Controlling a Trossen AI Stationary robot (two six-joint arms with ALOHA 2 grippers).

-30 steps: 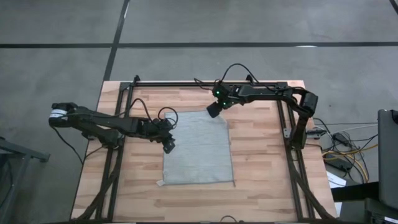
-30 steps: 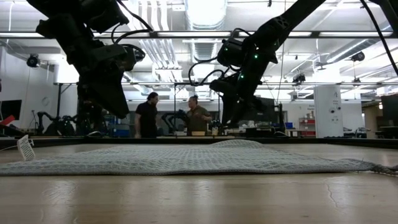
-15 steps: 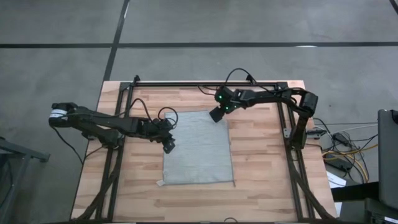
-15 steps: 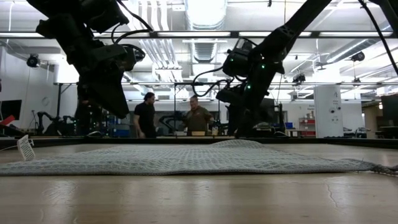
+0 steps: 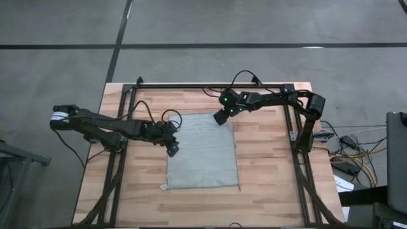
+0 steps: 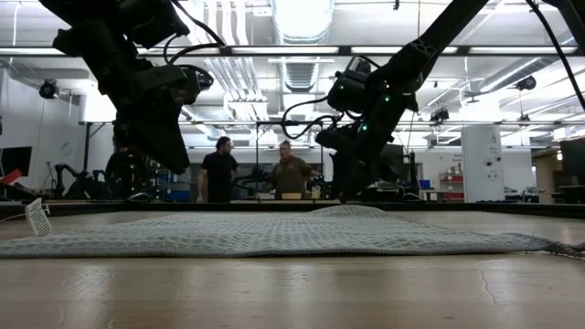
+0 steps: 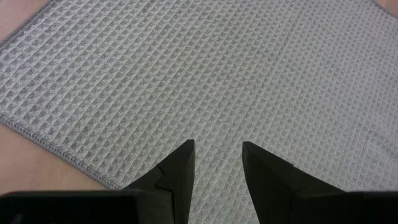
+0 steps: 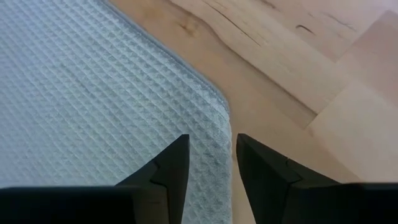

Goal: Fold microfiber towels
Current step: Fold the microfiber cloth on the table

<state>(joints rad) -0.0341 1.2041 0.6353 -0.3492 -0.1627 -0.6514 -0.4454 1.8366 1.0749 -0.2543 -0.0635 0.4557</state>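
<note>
1. The microfiber towel (image 5: 202,151) lies spread flat near the middle of the wooden tabletop (image 5: 267,165). It is roughly square, with its small white tag (image 6: 37,217) at the near left corner, the end nearest the low camera.

2. Farther along the towel's left edge hangs the left gripper (image 5: 173,149), about halfway between the near and far corners. In its wrist view the fingers (image 7: 180,171) stand parted with nothing between them, above the weave and just inside the hem.

3. Farthest off, the right gripper (image 5: 218,117) sits over the towel's far right corner (image 8: 219,106). Its fingers (image 8: 171,168) are apart and hold nothing, and the corner lies straight ahead of them, with the right-hand hem running into the gap.

4. The relation that matters: the right gripper is already lined up on a corner, while the left is beside the mid-edge. The far left corner lies beyond the left gripper along that same hem, so I judge it must travel that way before a matched pinch.

5. No fold is made yet.
</note>
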